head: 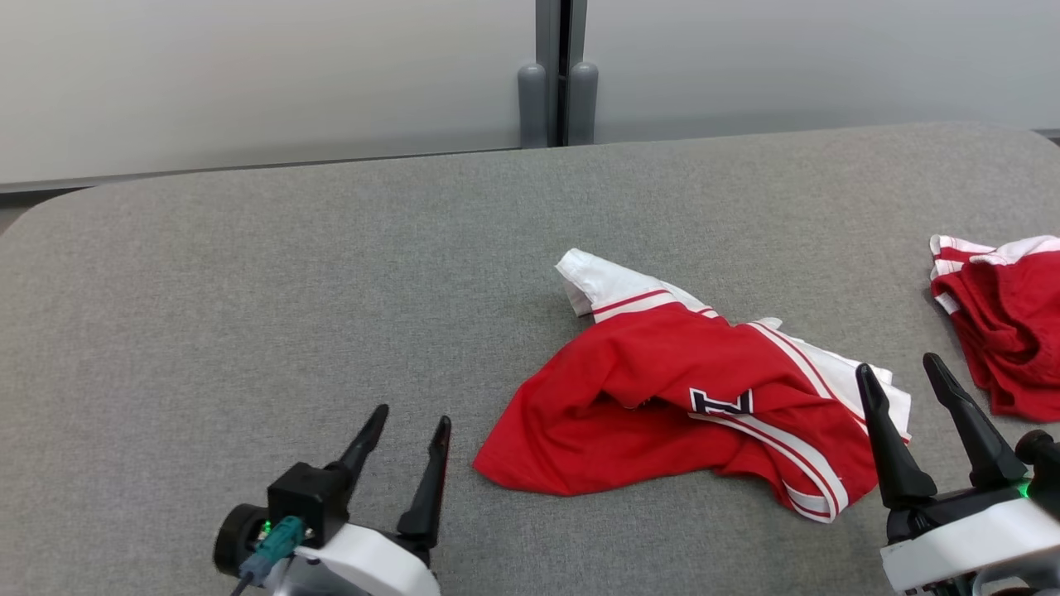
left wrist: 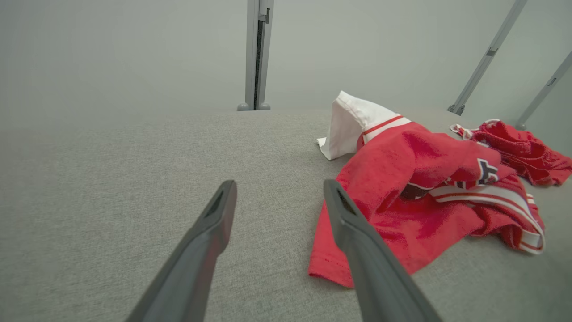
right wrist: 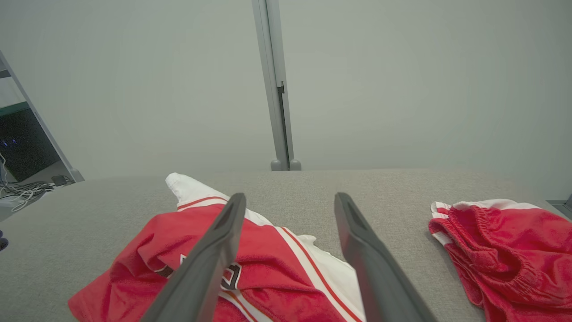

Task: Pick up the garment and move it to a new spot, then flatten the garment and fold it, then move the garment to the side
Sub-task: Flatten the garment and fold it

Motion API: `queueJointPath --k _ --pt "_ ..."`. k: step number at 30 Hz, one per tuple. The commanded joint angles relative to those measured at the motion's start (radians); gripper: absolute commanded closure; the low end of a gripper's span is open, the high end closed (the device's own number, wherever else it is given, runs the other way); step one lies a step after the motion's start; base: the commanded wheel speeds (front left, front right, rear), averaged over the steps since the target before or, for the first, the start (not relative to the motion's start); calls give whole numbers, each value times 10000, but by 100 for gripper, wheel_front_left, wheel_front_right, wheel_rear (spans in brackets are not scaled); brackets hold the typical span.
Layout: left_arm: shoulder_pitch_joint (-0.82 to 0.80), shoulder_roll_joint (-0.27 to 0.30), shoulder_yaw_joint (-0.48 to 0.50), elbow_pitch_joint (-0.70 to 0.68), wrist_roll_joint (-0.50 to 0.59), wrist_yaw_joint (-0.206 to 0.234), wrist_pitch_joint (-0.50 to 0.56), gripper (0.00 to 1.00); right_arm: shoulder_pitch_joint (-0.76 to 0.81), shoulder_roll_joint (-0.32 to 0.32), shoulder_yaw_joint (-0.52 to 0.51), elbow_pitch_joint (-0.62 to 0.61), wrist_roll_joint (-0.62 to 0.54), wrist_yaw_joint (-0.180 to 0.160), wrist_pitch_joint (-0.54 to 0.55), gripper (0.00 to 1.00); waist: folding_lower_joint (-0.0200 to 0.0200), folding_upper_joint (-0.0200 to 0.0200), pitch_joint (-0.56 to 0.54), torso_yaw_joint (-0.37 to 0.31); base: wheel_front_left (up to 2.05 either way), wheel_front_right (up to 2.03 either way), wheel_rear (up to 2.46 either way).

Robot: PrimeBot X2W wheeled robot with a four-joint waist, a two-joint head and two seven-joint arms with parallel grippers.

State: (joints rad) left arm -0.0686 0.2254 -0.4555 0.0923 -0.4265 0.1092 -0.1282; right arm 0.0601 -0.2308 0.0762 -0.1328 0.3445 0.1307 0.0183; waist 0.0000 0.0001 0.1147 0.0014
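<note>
Garment [head: 662, 389] lies crumpled on the table [head: 248, 290], right of centre. Left gripper [head: 413, 415] and right gripper [head: 897, 364] flank it, both spread wide and empty, probably so that each can take an edge for the lift.

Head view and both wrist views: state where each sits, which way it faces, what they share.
Head view: on the head, facing forward and down at the grey table; left claw lower left, right claw lower right, both open.
Left wrist view: on that wrist, facing along its fingers across the table, red jersey at right.
Right wrist view: on that wrist, facing along its fingers over the jersey.
Shared: jersey and a second red garment.
</note>
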Motion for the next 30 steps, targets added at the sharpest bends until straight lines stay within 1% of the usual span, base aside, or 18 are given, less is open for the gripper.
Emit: queueJointPath --k 1,7,9,12,14,16,17,20,22,24,30 --pt "-215 -173 -116 185 -153 -168 38 0 -137 -54 51 13 78 0 7 0 0 -1 227 -111 0 0 0" --pt "-810 -784 -510 1673 -573 -704 260 0 -516 -218 254 156 302 0 -149 0 0 -1 902 -571 0 0 0" --pt "-1012 -863 -621 2220 -466 -705 352 0 -632 -272 322 259 416 0 -231 0 0 -1 1071 -760 0 0 0" --pt "-1257 -979 -645 2880 -590 -757 464 0 -767 -286 388 401 548 0 -370 0 0 -1 1296 -989 0 0 0" --pt "-1326 -990 -616 3108 -652 -742 522 0 -794 -289 393 433 554 0 -413 0 0 -1 1343 -1043 0 0 0" --pt "-1408 -1011 -610 3484 -714 -772 672 100 -829 -292 402 498 609 0 -488 0 0 -1 1437 -1118 0 0 0" --pt "-1448 -989 -553 3621 -741 -698 658 100 -849 -285 401 530 604 0 -506 0 0 -1 1471 -1144 0 0 0" --pt "-1679 -853 -284 3576 -615 -448 135 100 -867 -257 370 613 674 0 -601 0 0 -1 1525 -1166 0 0 0" --pt "-1921 -570 -58 3290 -355 -170 -338 100 -879 -259 293 667 685 0 -640 0 0 -1 1536 -1131 0 0 0" --pt "-2109 -330 27 2888 84 227 -672 100 -890 -249 200 708 708 0 -688 0 0 -1 1508 -1059 0 0 0" --pt "-2540 533 338 948 1160 1064 -1090 100 -905 -231 9 773 734 0 -716 0 0 -1 1347 -800 0 0 0"
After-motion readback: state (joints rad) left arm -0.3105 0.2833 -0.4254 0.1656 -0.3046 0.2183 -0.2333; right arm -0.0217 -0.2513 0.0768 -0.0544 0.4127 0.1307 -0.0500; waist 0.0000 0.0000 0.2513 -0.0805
